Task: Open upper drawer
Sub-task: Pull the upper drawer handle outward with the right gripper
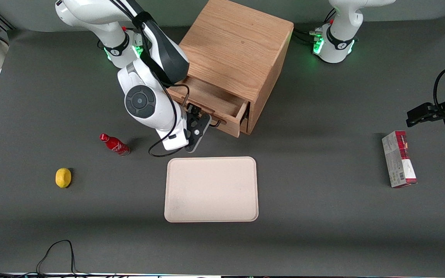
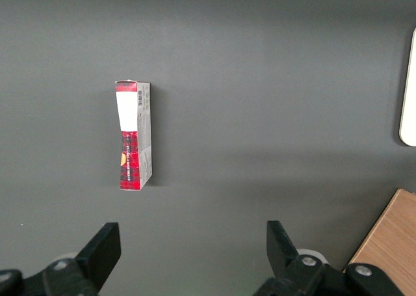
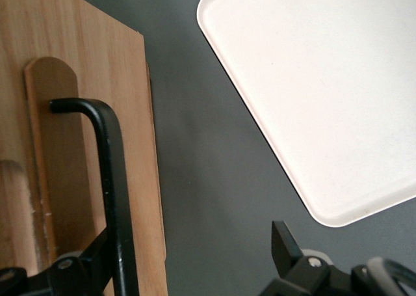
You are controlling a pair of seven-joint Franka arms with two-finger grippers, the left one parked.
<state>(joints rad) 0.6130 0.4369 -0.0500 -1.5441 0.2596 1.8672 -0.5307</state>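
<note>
The oak cabinet (image 1: 238, 50) stands at the back of the table. Its upper drawer (image 1: 211, 101) is pulled partway out, and its bare wooden inside shows. My right gripper (image 1: 202, 124) is at the drawer's front, at the thin black bar handle (image 1: 217, 123). In the right wrist view the gripper (image 3: 192, 257) is open, jaws wide apart. The handle (image 3: 112, 179) crosses one finger (image 3: 91, 260) against the drawer front (image 3: 78, 114). The second finger (image 3: 284, 242) hangs over the table, touching nothing.
A cream tray (image 1: 211, 189) lies nearer the front camera than the drawer, also in the right wrist view (image 3: 325, 81). A red bottle (image 1: 114, 144) and a lemon (image 1: 63, 177) lie toward the working arm's end. A red-and-white box (image 1: 399, 159) lies toward the parked arm's end.
</note>
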